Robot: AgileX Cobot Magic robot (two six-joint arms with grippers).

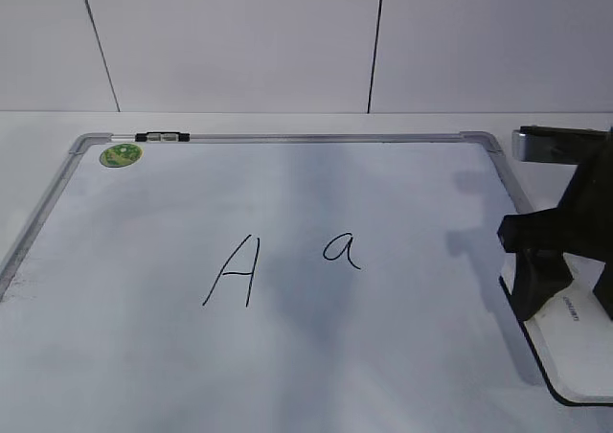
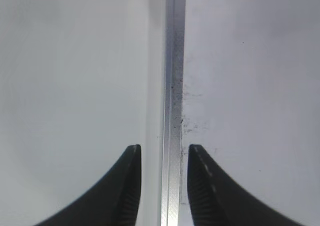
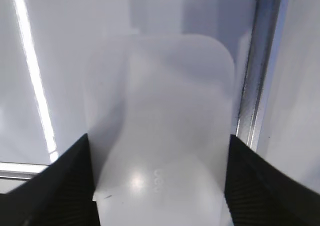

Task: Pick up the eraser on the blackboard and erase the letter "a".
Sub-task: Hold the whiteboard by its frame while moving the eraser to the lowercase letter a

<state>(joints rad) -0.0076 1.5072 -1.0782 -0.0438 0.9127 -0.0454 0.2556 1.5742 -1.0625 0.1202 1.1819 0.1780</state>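
Observation:
The blackboard (image 1: pixel 383 356) is a white board with a grey frame, lying flat. The letter "a" (image 1: pixel 342 249) is written in black near its middle, right of a capital "A" (image 1: pixel 233 271). The eraser (image 1: pixel 579 347), white with a black underside, is in the air over the board's right edge. My right gripper (image 1: pixel 541 294) holds it up. In the right wrist view its jaws (image 3: pixel 159 138) press on both long sides of the eraser (image 3: pixel 165 101). My left gripper (image 2: pixel 164 148) is open and empty, straddling the board's metal frame (image 2: pixel 173 86); it is out of the exterior view.
A round green sticker (image 1: pixel 121 154) sits in the board's far left corner, with a black clip (image 1: pixel 163 137) on the top frame beside it. The board's frame (image 3: pixel 260 61) runs just right of the eraser. A pale wall stands behind the table.

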